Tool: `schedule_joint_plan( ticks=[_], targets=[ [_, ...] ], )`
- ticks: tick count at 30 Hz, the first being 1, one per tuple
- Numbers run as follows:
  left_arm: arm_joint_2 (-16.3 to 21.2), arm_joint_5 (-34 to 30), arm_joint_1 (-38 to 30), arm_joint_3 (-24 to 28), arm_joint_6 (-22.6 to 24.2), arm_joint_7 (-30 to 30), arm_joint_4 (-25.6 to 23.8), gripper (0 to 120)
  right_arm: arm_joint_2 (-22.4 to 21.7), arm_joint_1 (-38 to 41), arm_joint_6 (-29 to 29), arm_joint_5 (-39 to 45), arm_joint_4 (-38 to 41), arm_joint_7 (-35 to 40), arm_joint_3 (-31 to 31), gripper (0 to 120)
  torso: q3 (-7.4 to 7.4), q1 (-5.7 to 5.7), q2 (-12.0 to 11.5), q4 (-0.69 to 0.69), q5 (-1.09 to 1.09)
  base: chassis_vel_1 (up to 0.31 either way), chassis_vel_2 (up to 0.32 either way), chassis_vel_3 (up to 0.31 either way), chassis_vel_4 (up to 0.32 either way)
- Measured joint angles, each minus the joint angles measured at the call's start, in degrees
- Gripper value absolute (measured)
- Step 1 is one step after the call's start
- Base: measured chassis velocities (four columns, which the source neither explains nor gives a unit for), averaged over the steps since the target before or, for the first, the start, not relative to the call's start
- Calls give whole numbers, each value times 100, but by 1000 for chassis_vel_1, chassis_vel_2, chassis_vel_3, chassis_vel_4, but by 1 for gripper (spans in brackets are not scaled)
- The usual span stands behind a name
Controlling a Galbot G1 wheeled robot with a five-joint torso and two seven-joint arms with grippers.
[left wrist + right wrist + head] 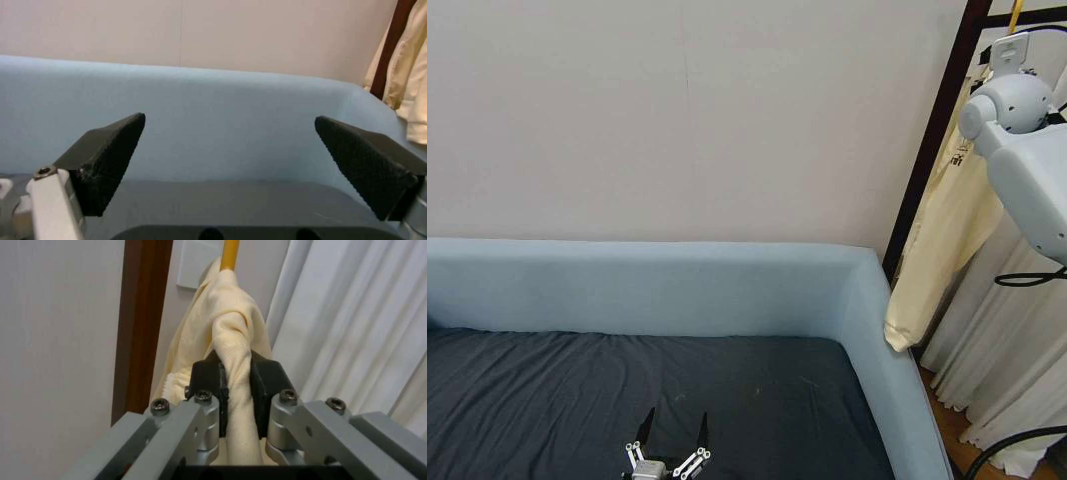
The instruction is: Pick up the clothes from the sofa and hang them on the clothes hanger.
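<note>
Cream garment (227,325) clamped in right gripper (237,369) jaws beside brown post (141,315) | left gripper (676,420) jaws wide above sofa (677,290)

The right gripper (235,382) is clamped on a bunched fold of a cream garment (223,325), with its two black pads (207,377) pressed against the cloth from either side. The garment runs from the pads to a yellow rod (230,252) and drapes from it. A dark brown post (141,325) stands just beside the garment, between it and a pale wall (53,340). White curtains (353,325) hang on the garment's other side.
</note>
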Motion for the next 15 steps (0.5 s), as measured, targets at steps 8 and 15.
schedule_joint_plan(
  ticks=[8, 15],
  targets=[
    [1, -12, 0, -11, -29, 0, -27, 100, 190, 147, -102, 197, -204, 109, -25, 8, 0, 0, 0, -1, 0, 0, 0, 0, 0],
    [-50, 8, 27, -3, -69, 0, -34, 100, 31, 9, -10, 57, 31, -247, -14, 15, 0, 0, 0, 1, 1, 0, 0, 0, 0]
  ],
)
